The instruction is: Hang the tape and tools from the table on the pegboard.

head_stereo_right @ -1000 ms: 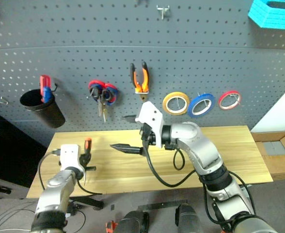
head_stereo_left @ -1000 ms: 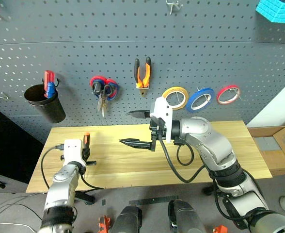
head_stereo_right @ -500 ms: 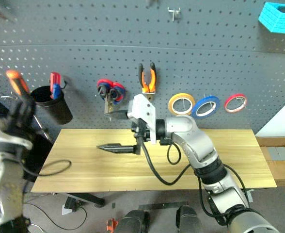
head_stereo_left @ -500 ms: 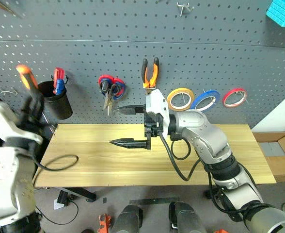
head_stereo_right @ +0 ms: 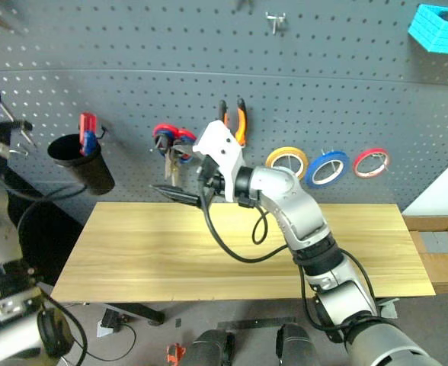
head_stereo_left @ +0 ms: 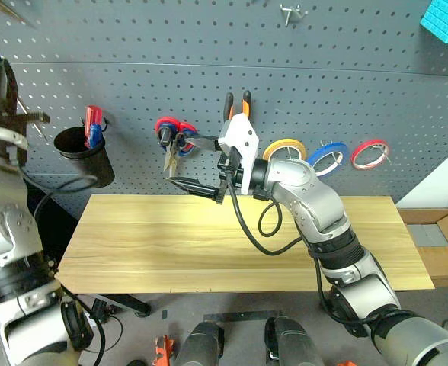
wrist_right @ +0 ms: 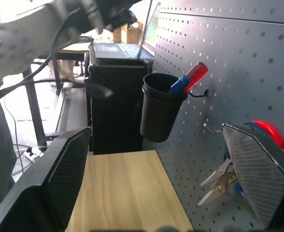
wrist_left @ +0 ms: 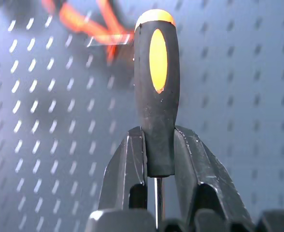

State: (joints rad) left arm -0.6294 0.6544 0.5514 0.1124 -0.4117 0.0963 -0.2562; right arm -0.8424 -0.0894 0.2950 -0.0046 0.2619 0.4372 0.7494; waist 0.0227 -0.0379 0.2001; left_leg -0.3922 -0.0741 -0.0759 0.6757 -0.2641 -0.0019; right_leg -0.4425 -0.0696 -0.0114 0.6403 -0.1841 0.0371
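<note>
Looking over the pegboard (head_stereo_left: 132, 46), one saw that almost everything already hung there: the yellow tape (head_stereo_left: 284, 149), the pliers (head_stereo_left: 238, 107) and the scissors (head_stereo_left: 171, 152) were on their hooks, and the table (head_stereo_left: 209, 244) below was bare. The biggest change was at the left arm. A second before, it was low over the left end of the table; it had since risen high beside the board, above the black cup (head_stereo_left: 83, 156). The left gripper (wrist_left: 159, 159) was closed tightly on the screwdriver (wrist_left: 155, 92), which it held by the lower part of the handle. This probably meant the last tool was on its way to the board, and the cup seemed a likely place for it. The right gripper (head_stereo_left: 197, 164) had moved a little closer to the board, near the scissors, with its fingers spread wide and nothing between them. The screwdriver had a black handle with an orange oval inlay and an orange cap, and a thin metal shaft went down between the fingers.
</note>
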